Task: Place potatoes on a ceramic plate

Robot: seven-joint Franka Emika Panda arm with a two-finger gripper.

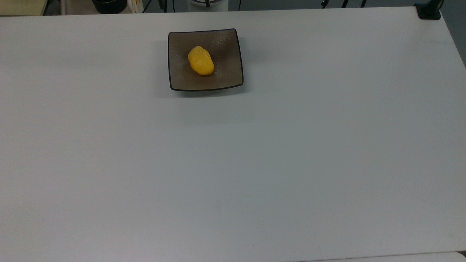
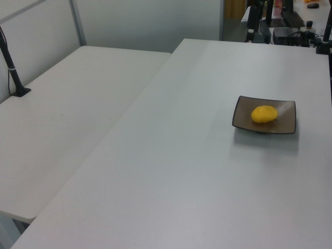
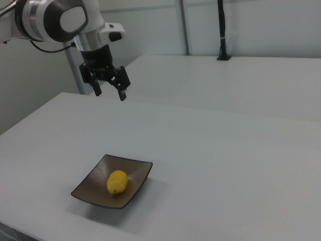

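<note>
A yellow-orange potato (image 1: 200,60) (image 2: 264,114) (image 3: 117,181) lies on its side near the middle of the square brownish-grey ceramic plate (image 1: 227,43) (image 2: 287,123) (image 3: 92,184). The plate rests flat near the far edge of the table in the top view. In the right view my gripper (image 3: 110,94) hangs open and holds nothing, well above the table and beyond the plate. Its two black fingers (image 3: 122,94) point down. The arm's white wrist (image 3: 75,20) fills the right view's upper left corner.
The white table (image 1: 255,163) stretches wide around the plate. A second white table (image 2: 67,119) adjoins it in the left view's left. A black clamped pole (image 2: 13,72) (image 3: 220,30) stands on that second table, and a black clamp (image 1: 429,11) grips the top view's upper right corner.
</note>
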